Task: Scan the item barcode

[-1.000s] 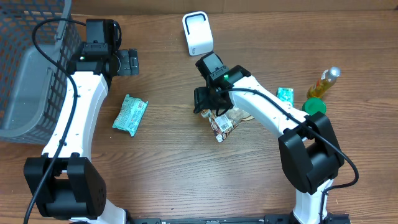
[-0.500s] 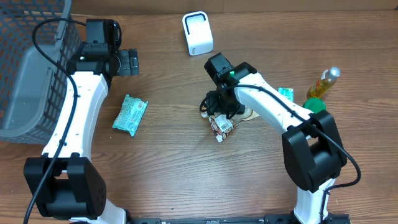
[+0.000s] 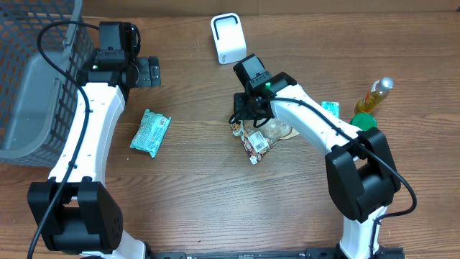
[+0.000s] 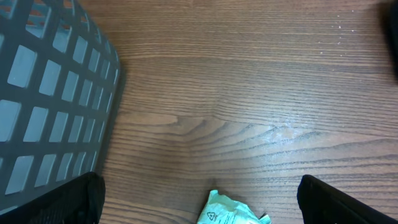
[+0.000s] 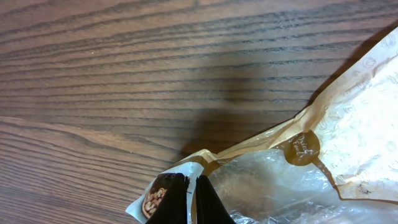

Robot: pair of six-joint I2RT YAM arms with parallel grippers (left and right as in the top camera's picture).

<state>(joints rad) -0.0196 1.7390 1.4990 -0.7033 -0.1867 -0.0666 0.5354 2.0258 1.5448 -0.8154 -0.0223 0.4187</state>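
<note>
Glossy, crinkled clear-plastic snack bag (image 5: 348, 143) lies on matt, grained wooden table (image 5: 124, 62).

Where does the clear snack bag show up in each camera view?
Overhead: clear snack bag just right of the picture's centre.
Left wrist: not in it.
Right wrist: the bag fills the lower right.
Shared landmark: the right gripper, shut on the bag's corner.

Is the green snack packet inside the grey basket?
No, the green snack packet lies on the wooden table, well apart from the grey basket.
</note>
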